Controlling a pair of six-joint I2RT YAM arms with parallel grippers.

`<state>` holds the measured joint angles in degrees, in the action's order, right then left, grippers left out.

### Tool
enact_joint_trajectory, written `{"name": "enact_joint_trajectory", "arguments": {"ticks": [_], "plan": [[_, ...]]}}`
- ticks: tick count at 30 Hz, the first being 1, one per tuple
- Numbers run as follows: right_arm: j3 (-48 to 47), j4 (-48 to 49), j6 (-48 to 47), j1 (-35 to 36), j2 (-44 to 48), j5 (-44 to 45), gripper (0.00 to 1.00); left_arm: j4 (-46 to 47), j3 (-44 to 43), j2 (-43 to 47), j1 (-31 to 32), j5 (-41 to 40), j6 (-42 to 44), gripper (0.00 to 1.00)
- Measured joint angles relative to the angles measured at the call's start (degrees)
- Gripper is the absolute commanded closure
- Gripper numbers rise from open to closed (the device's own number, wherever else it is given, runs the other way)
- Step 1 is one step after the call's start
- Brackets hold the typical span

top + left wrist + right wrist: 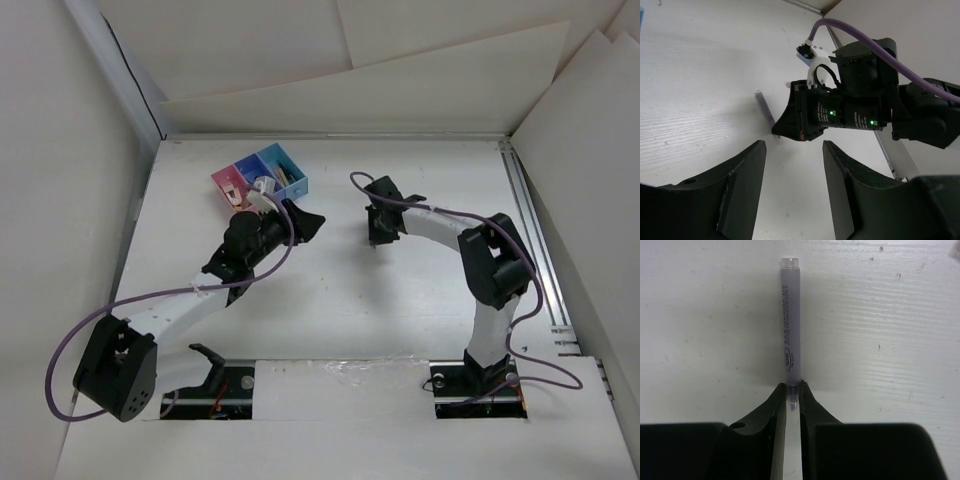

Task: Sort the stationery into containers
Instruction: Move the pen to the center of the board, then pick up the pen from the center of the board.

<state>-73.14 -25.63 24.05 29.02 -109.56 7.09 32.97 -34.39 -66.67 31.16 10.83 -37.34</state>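
Note:
The three joined bins, pink [228, 183], dark blue [252, 168] and light blue [288, 172], stand at the table's back left with small items inside. My right gripper [792, 388] is shut on the end of a pale blue-grey pen [790, 320], which lies low against the table at mid-table [374, 240]. My left gripper [305, 218] hovers just right of the bins, open and empty [794, 147], facing the pen [765, 107] and the right arm [860, 110]. A yellow pen shows in the light blue bin.
White walls close the table at the back and both sides. A metal rail [530, 230] runs along the right edge. A purple cable [400, 205] loops over the right arm, and another trails off the left arm.

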Motion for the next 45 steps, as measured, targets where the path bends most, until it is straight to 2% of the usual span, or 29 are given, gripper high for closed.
{"name": "enact_joint_trajectory", "arguments": {"ticks": [5,11,17,28,32,37,38,43,45], "plan": [[1.7,2.1,1.3,1.0,1.3,0.9,1.00,-0.7,0.0,0.0,-1.0,-0.8,-0.2,0.56],[6.3,3.4,1.7,4.3,9.2,-1.4,1.00,-0.9,0.0,-3.3,-1.0,-0.8,-0.6,0.60],[7.8,9.6,1.7,8.0,16.5,-7.2,1.00,-2.0,-0.9,-9.4,-1.0,0.2,-1.4,0.47],[8.5,13.6,1.9,10.6,16.0,-14.1,1.00,-0.1,-2.8,-15.4,-1.0,2.6,-3.3,0.47],[9.4,16.2,1.9,10.9,16.0,-16.7,1.00,1.0,-4.0,-18.5,-1.0,2.6,-3.5,0.50],[10.4,17.3,2.2,11.8,15.9,-19.0,1.00,1.7,-4.5,-20.6,-1.0,2.6,-4.2,0.73],[10.6,17.7,2.3,12.0,15.9,-19.4,1.00,1.8,-4.6,-20.8,-1.0,2.6,-4.5,0.83],[12.4,20.5,3.0,12.3,15.9,-20.0,1.00,2.0,-5.5,-21.2,-0.7,2.6,-5.8,0.93],[12.7,21.3,3.2,12.2,15.9,-19.9,0.85,1.6,-5.8,-21.2,-0.7,2.2,-6.0,0.94]]}}
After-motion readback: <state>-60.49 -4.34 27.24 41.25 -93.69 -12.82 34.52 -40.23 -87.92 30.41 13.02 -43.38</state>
